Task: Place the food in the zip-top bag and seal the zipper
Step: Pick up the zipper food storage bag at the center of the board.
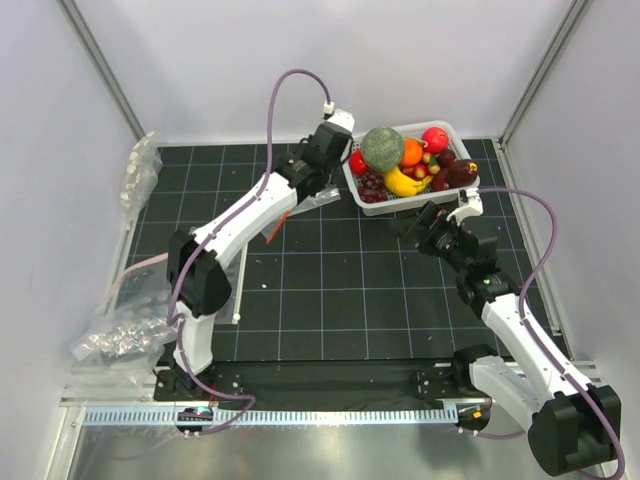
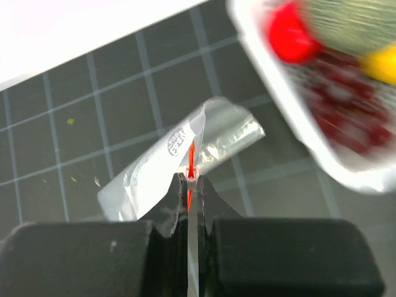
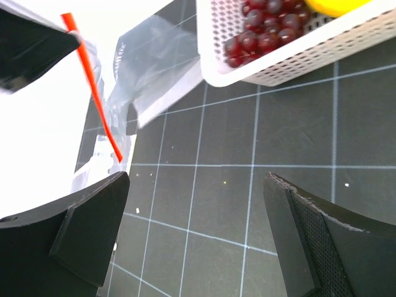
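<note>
- so far none of the food [image 1: 357, 162] is bagged: the red balls [image 1: 435, 138] and the orange ball [image 1: 411, 152] all sit in the white basket [image 1: 420, 204], among the grapes [image 1: 372, 186], the banana [image 1: 400, 183] and the green melon [image 1: 382, 148].
- the zip-top bag [image 2: 179, 158] is just beside the basket's left side, a crumpled clear sheet over the black mat [image 1: 330, 300]; nothing shows inside it.
- the left gripper [image 2: 190, 183] has its jaws pressed together on the bag's mouth edge. the zipper [image 2: 191, 162], a thin red-orange strip, runs straight out of the pinch.
- the right gripper [image 3: 197, 178] hangs just off the basket's near left corner, jaws wide apart with only mat between them. the bag and its strip lie off to one side of that gap, toward the basket's left, not within it.
- left to do, by my reckoning: open the mouth, carry each fruit from the basket into the bag, then press the strip shut along its length. whether the mouth is open or sealed now i cannot tell.
</note>
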Available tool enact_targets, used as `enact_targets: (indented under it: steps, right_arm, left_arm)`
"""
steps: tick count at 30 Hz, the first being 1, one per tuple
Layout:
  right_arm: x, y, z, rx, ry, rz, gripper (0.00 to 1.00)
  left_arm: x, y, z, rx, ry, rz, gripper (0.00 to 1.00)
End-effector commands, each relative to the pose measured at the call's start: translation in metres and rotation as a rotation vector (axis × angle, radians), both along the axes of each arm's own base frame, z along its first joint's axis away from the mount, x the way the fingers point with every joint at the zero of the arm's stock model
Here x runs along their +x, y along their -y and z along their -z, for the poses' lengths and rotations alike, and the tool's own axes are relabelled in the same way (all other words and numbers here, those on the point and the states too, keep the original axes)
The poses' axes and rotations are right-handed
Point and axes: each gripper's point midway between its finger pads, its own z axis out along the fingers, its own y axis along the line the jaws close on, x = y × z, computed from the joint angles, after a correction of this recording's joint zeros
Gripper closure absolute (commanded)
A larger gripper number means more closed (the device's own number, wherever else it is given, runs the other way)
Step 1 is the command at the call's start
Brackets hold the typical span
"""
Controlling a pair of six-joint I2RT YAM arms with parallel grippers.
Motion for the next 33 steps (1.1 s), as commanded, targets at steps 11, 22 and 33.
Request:
enact_targets:
  steps: [11,22,33]
  right_arm:
    - [-0.038,-0.044,-0.076,0.049,0.487,-0.347,0.13]
    - [-0.101,-0.126,-0.074,-0.010,0.687,-0.843,0.41]
    - [-0.142,-0.168,-0.058,-0.161,0.797,-1.023,0.44]
  left_arm:
    - [-0.208,0.009,-0.043,-0.021,-0.237,0.410,1.00]
    - [-0.300,-0.005,-0.055,-0.172,-0.310,0.803,1.00]
    - [-0.323,-0.002,-0.056,-0.227,-0.338,0.910,1.00]
